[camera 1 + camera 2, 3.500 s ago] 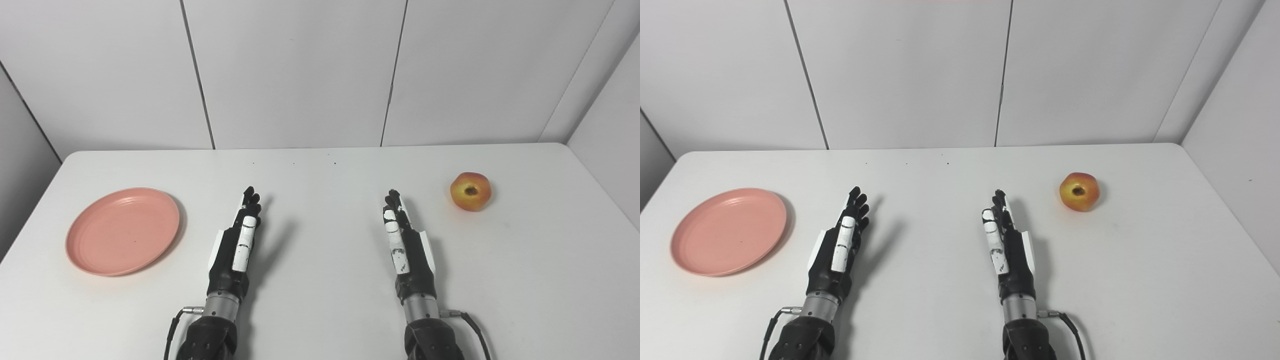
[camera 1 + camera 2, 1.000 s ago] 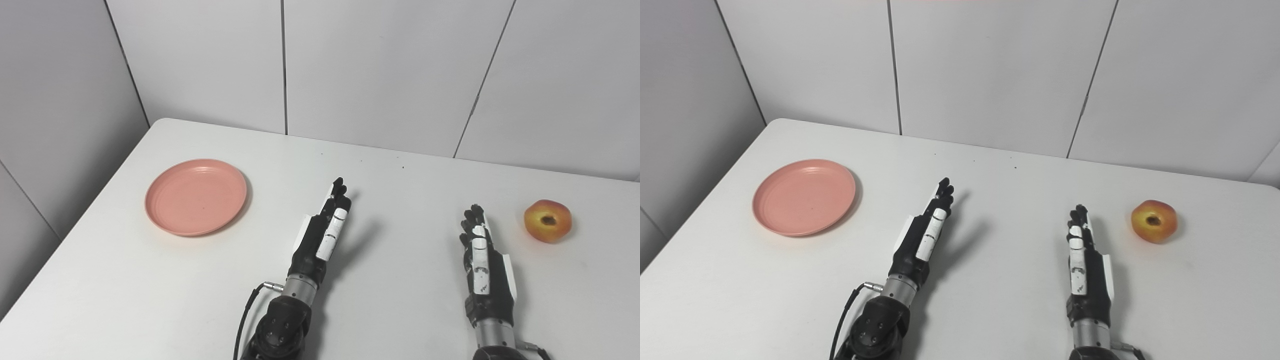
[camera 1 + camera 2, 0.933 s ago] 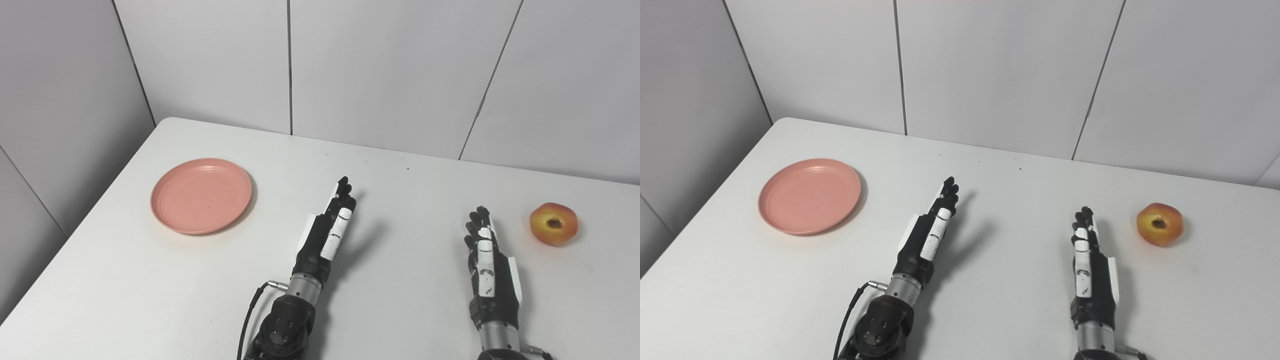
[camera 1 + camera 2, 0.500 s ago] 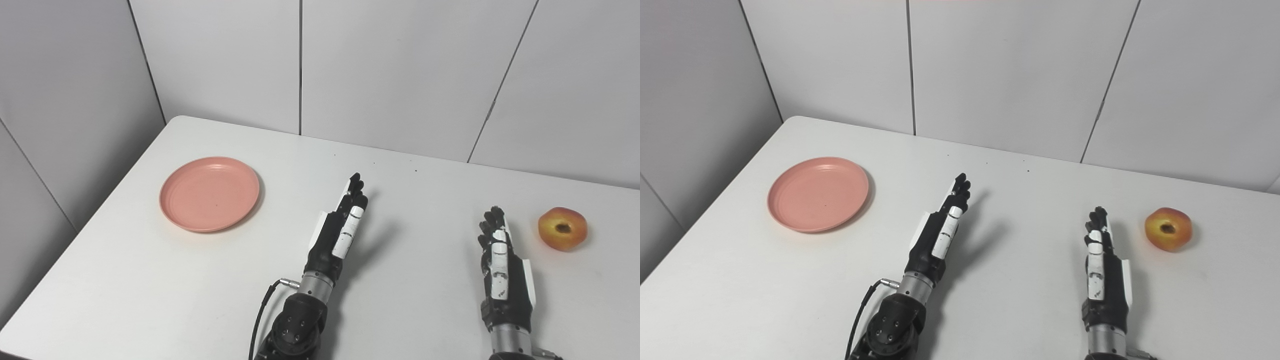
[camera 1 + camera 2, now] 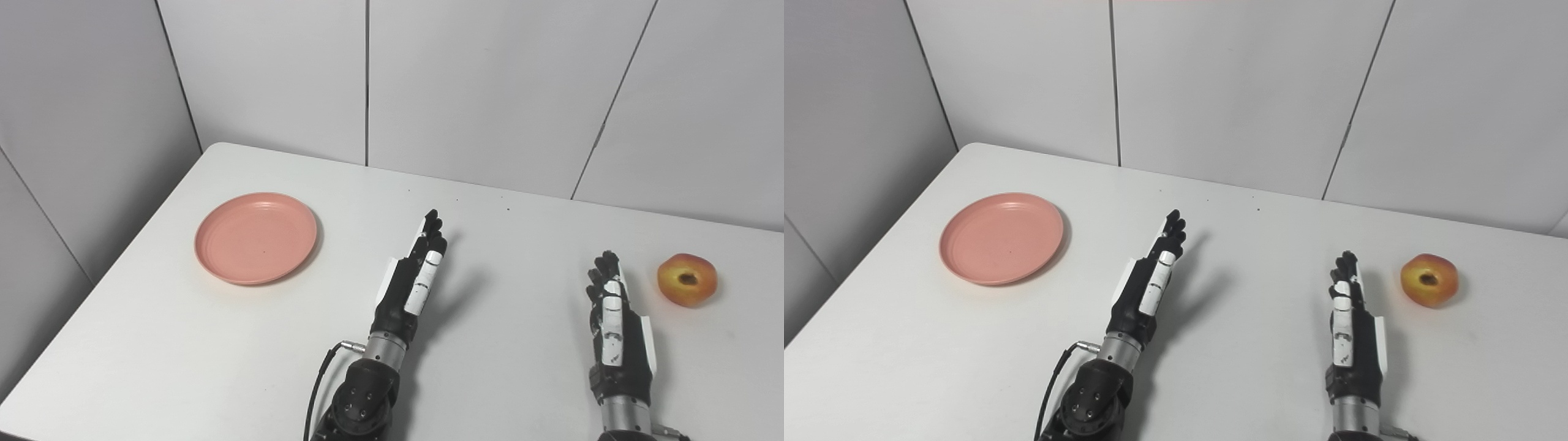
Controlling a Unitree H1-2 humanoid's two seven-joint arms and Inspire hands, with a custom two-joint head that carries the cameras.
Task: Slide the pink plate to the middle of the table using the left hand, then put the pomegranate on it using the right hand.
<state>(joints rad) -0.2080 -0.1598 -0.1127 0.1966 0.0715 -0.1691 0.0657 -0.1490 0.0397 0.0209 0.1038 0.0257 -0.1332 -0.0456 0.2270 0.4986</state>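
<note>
- The pink plate (image 5: 256, 237) lies flat on the white tabletop (image 5: 184, 343), toward its left side and near the far left corner, with nothing on it.
- The left hand (image 5: 413, 285) is on the plate's right, well apart from it; it stands edge-up with the fingers stretched out straight and close together, pointing away from the robot and a little to the right, and it holds nothing.
- A thin black cable (image 5: 318, 386) loops out from the wrist of the left arm on the side facing the plate.
- The right hand (image 5: 615, 318) is farther from the plate than the left hand, well to the left hand's right; it too is extended flat and edge-up with its fingers straight and pointing toward the far wall, empty.
- The pomegranate (image 5: 686, 280) sits on the tabletop at the far side from the plate, just beyond and to the right of the right hand's fingertips, near but not touching them; its dark crown end faces up toward the cameras.
- Grey wall panels (image 5: 478, 86) rise behind the tabletop, past the plate and the fruit.
</note>
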